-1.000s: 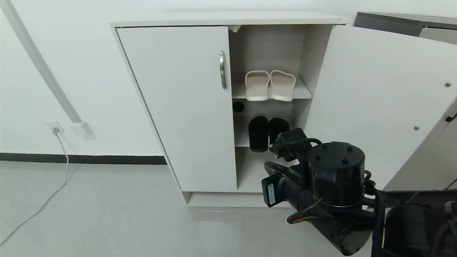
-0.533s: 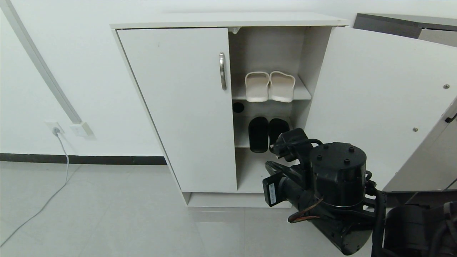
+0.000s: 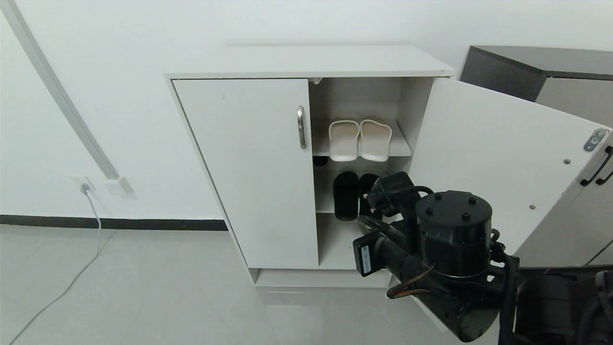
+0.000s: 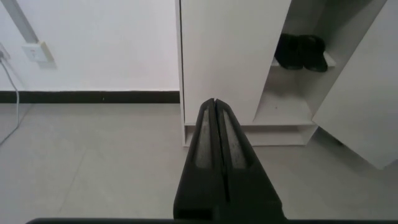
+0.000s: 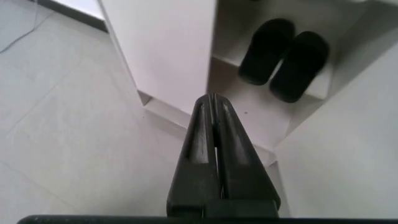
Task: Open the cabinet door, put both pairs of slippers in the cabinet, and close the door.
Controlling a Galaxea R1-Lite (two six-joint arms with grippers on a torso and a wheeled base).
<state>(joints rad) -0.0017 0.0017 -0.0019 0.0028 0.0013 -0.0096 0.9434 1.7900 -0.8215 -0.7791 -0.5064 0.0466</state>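
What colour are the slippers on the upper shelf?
The upper slippers are cream-white, best in head view.

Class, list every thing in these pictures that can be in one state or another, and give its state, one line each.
Right cabinet door: open, swung wide.
Left cabinet door: shut.
White slippers: inside, side by side on the upper shelf.
Black slippers: inside, on the shelf below.
Left tool: shut, empty.
Right tool: shut, empty.
Power plug: in the wall socket.
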